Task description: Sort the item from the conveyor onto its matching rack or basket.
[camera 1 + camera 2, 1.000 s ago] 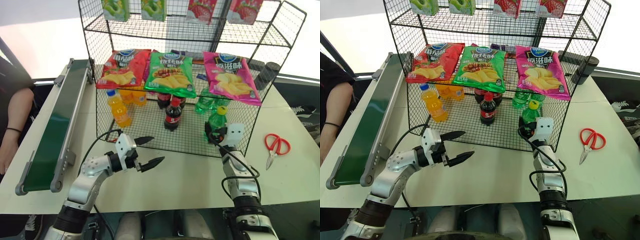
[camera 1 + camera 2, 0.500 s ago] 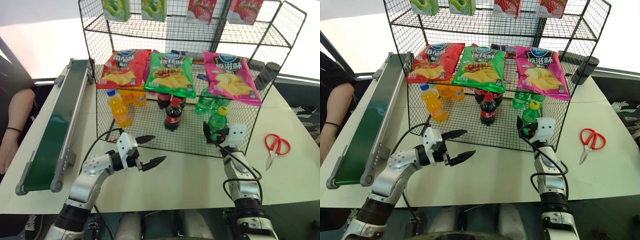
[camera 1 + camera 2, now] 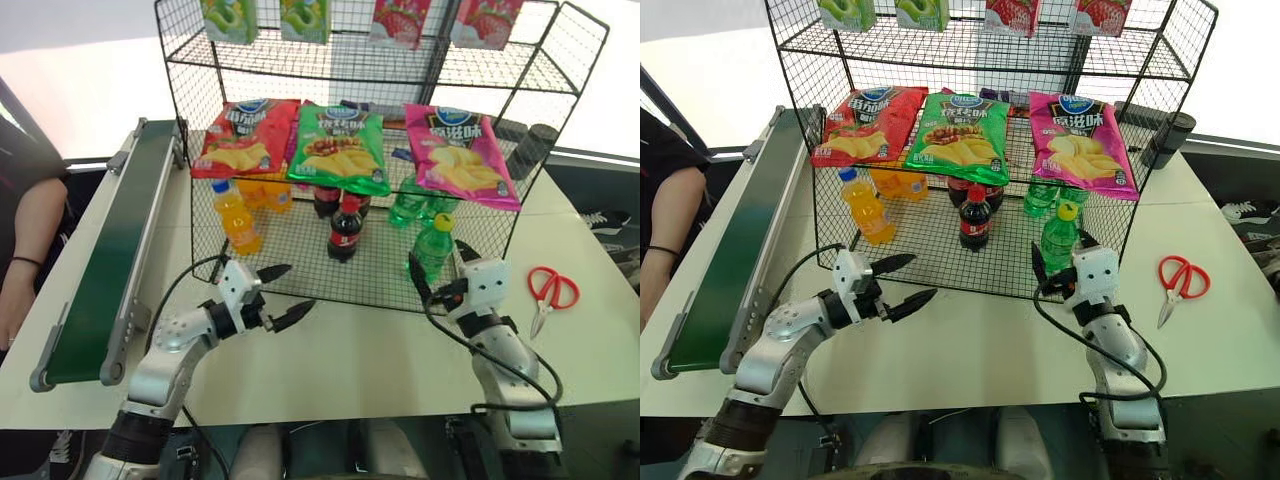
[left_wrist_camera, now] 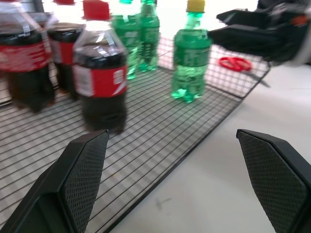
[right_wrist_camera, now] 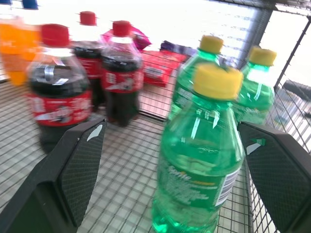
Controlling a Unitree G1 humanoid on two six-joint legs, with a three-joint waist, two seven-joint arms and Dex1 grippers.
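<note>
The item, a green bottle with a yellow cap (image 3: 433,247), stands upright on the mesh floor of the black wire rack's basket (image 3: 360,297), near its front right corner. My right gripper (image 3: 440,266) is open just in front of the bottle, one finger on each side, not gripping it. The right wrist view shows the same bottle (image 5: 204,160) close up between the spread fingers. My left gripper (image 3: 299,287) is open and empty over the white table, just outside the basket's front edge. The dark green conveyor (image 3: 110,260) runs along the left with nothing on its belt.
In the basket stand orange bottles (image 3: 236,215), cola bottles (image 3: 345,225) and more green bottles (image 3: 410,205). Chip bags (image 3: 340,145) hang above them. Red scissors (image 3: 552,290) lie on the table at the right. A person's arm (image 3: 25,230) shows beyond the conveyor.
My right gripper opened, let go of the green bottle and drew back and up from it. The bottle stays upright in the basket. My left gripper shifted a little to the left.
</note>
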